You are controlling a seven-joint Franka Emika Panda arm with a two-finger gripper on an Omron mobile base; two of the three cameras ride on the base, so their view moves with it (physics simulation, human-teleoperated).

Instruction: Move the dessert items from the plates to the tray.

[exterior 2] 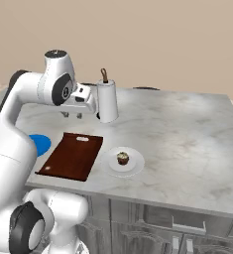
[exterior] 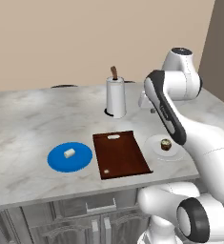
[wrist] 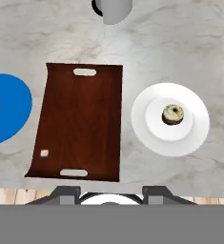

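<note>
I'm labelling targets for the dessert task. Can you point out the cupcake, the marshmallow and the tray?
cupcake (wrist: 172,114): hand view, on its pale top.
marshmallow (exterior: 69,153): left base view, on its white side.
tray (wrist: 80,124): hand view, on its bare wooden middle.

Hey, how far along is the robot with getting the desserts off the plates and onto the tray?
Nothing looks moved yet. The marshmallow lies on the blue plate and the cupcake sits on the white plate, both beside the tray. A tiny pale bit rests on the tray's near corner; I can't tell what it is. The gripper hangs above the counter, carrying nothing. Both transfers remain.
</note>
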